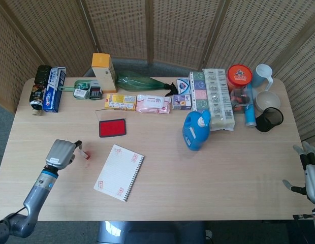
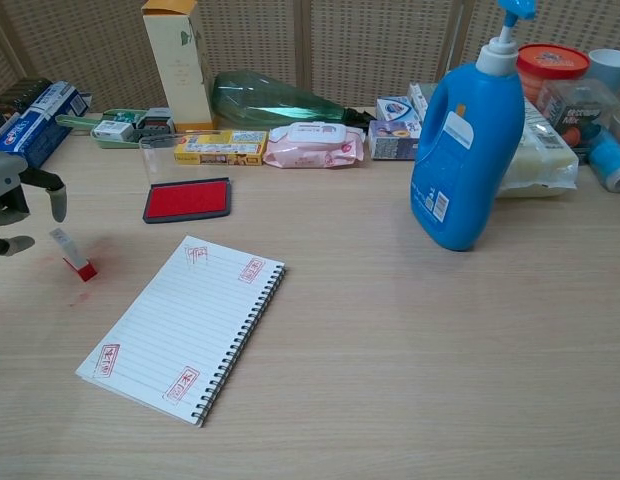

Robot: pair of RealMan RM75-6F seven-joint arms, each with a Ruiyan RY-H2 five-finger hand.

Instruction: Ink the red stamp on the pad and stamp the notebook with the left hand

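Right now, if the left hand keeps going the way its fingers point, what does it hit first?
Most likely the red stamp. The left hand has open fingers aimed at it from the left, with the stamp just beyond the fingertips. The notebook lies further along. Exact height is unclear.

Tabletop (image 1: 208, 173) pale wood grain, matt. Notebook (image 2: 180, 325) lined paper, metal spiral wire. Detergent bottle (image 2: 465, 140) glossy blue plastic. Left hand (image 1: 61, 151) matt grey metal. Backdrop screen (image 1: 162, 30) woven cane.

- Stamp (image 2: 73, 254): white body, red base.
- Ink pad (image 2: 187, 200): red inside a black frame.
- Notebook (image 2: 183, 326): white lined paper, red stamp marks, black spiral.
- Detergent bottle (image 2: 466, 140): blue.
- Table (image 2: 410, 340): pale wood grain.
- Left hand (image 1: 61, 152): grey.
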